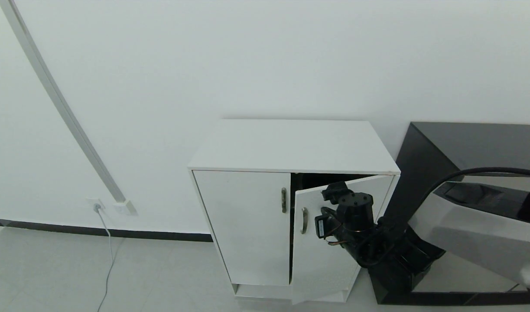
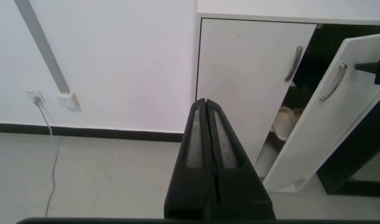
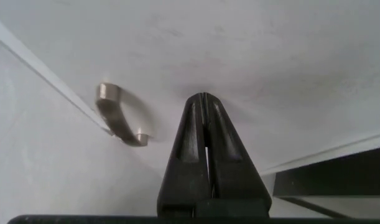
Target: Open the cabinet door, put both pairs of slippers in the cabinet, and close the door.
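White cabinet (image 1: 291, 145), right door (image 1: 321, 260) ajar, pale slippers (image 2: 288, 117) shelved inside: right gripper (image 3: 205, 99), jaws pressed together, set against the door face, handle (image 3: 118, 118) at its eight o'clock, could skid off the smooth panel; left gripper (image 2: 205, 102) likewise closed.

Soft, even light fills the room, and the white wall (image 1: 265, 56) is bright with no hot spots. The cabinet (image 1: 291, 145) top is evenly lit. Behind the ajar right door (image 1: 325, 255) the inside falls into deep shadow (in the left wrist view pale slippers (image 2: 288, 117) just show in the gloom). The glossy black unit (image 1: 486, 143) carries a dull grey sheen. The wall conduit (image 1: 61, 108) bows in the head view, bent by the wide lens. In the right wrist view the handle (image 3: 118, 115) and the right gripper (image 3: 205, 98) cast soft, blurred-edged shadows on the door face.
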